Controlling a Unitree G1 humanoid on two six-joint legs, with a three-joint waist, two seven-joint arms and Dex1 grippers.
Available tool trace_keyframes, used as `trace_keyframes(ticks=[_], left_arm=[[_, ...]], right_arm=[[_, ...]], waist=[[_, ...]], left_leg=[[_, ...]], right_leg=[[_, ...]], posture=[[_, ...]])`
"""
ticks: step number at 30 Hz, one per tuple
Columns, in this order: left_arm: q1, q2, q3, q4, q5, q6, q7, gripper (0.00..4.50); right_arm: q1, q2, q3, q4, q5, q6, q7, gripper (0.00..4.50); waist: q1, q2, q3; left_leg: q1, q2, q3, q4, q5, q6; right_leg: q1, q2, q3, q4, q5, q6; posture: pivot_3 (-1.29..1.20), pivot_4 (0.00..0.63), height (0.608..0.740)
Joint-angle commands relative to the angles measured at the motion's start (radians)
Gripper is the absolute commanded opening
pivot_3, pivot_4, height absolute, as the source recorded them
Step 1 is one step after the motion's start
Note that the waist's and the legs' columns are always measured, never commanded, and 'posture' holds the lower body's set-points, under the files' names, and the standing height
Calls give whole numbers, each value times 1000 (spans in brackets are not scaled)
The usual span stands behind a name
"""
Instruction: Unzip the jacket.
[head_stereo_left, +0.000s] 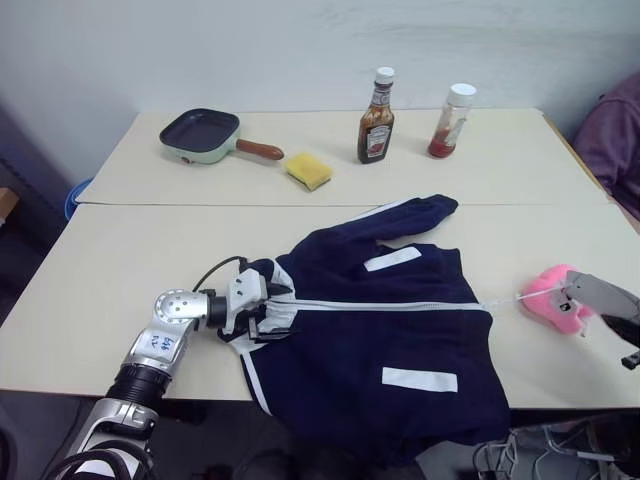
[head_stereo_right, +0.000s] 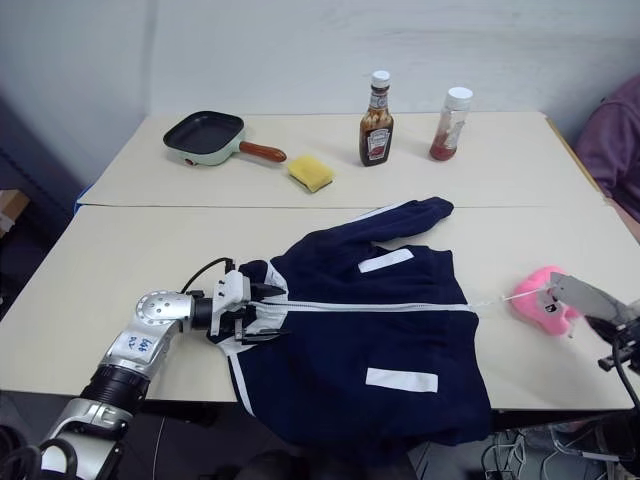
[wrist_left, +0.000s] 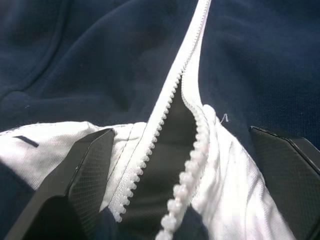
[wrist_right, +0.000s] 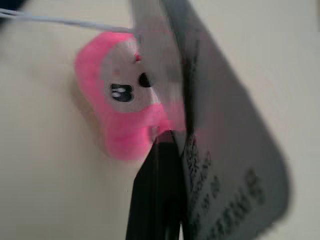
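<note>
The large navy-blue fabric jacket (head_stereo_left: 380, 330) with white trim is lying spread on the near cream table (head_stereo_left: 90, 300), its collar toward the robot's left, its hem toward the right, and its lower side hanging over the table's near edge. Its white front zipper (head_stereo_left: 390, 305) is running across the cloth between two white rectangular pocket strips, and in the left wrist view the teeth are standing parted at the collar end and joining further along.

The left gripper (head_stereo_left: 262, 308) is resting at that white collar with its two black fingers (wrist_left: 85, 165) spread wide, one on each side of the parted zipper, pressing on the white fabric rather than pinching it.

At the table's right end the right gripper (head_stereo_left: 618, 325) is pinching a grey paper tag (wrist_right: 225, 145) between fully closed fingers. A thin white cord (head_stereo_left: 505, 300) is stretching from the tag toward the zipper's hem end. The small pink plush toy (head_stereo_left: 555, 298) is sitting on the table just beside and partly behind the tag.

On the far table, a mint-green square pan with a dark inside (head_stereo_left: 202, 135) and brown handle is sitting at the left, a yellow sponge (head_stereo_left: 309, 170) beside it. Further right, a brown sauce bottle with a white cap (head_stereo_left: 377, 118) is looking mostly full, and a clear white-capped bottle (head_stereo_left: 450, 121) is holding red sauce only in its lower part.

A person's purple sleeve (head_stereo_left: 612, 140) is showing at the far right edge.
</note>
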Motion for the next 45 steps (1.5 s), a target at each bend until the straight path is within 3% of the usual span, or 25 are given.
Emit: trace_keyframes(ticks=[1,8,15,19,21,24,28,31,36,40,45], left_arm=[[58,24,-40,58,62,32,-7,4500],[62,31,-43,55,59,44,1,4500],[76,26,-49,49,55,32,-11,4500],[77,16,-33,38,41,5,-15,4500],[80,7,-11,15,10,-1,-21,4500],[85,6,40,-53,-60,33,-25,4500],[129,74,148,-282,-231,112,-98,4500],[161,147,240,-376,-323,188,-119,4500],[287,267,315,-347,-283,102,-199,4500],[432,279,346,-379,-214,-47,-189,4500],[574,281,408,-458,-228,-63,-143,4500]], right_arm=[[6,-56,-85,74,-82,-86,-96,44],[-28,-57,-171,131,-65,-138,-202,44],[-126,0,-48,36,6,-354,-112,44],[-172,-25,67,40,-2,-180,-71,44],[-164,-25,62,28,46,-67,-40,44],[-121,-32,28,10,82,-2,12,594],[-33,3,-106,-75,232,-41,172,2085],[-32,13,-174,-153,287,-68,189,2840],[47,94,43,-502,389,-66,311,4473],[130,139,211,-605,377,-81,391,4473],[129,202,285,-474,239,-289,427,4473]], waist=[[5,1,0],[20,2,-1],[14,3,-1],[7,1,0],[12,1,0],[18,3,-2],[14,2,3],[14,-6,9],[12,-11,12],[20,-12,14],[27,-17,15]], left_leg=[[0,0,-1,-1,0,-1],[-1,0,0,-1,1,-4],[-2,0,-1,-1,1,-4],[0,1,0,-1,1,-3],[-1,1,-1,-1,1,-3],[-3,1,-1,-1,1,-4],[-16,1,0,0,3,-4],[-20,2,-1,2,3,-5],[-18,2,-2,2,2,-3],[-21,1,-3,1,2,-4],[-24,-1,-4,3,-1,0]], right_leg=[[0,0,-1,0,0,0],[-1,1,-2,-4,-1,-1],[0,0,-1,-5,0,0],[1,1,-1,-3,0,0],[0,1,-1,-3,0,0],[-7,0,-2,-3,0,0],[-21,1,-2,0,-1,0],[-24,3,-2,1,0,0],[-18,2,-2,0,0,0],[-24,0,-4,0,-1,0],[-23,-4,-6,-3,-1,-1]], posture=[[0,150,740],[0,150,740],[0,150,740],[0,150,740],[0,150,740],[0,150,740],[0,150,740],[0,150,740],[0,150,740],[0,150,740],[0,150,740]])
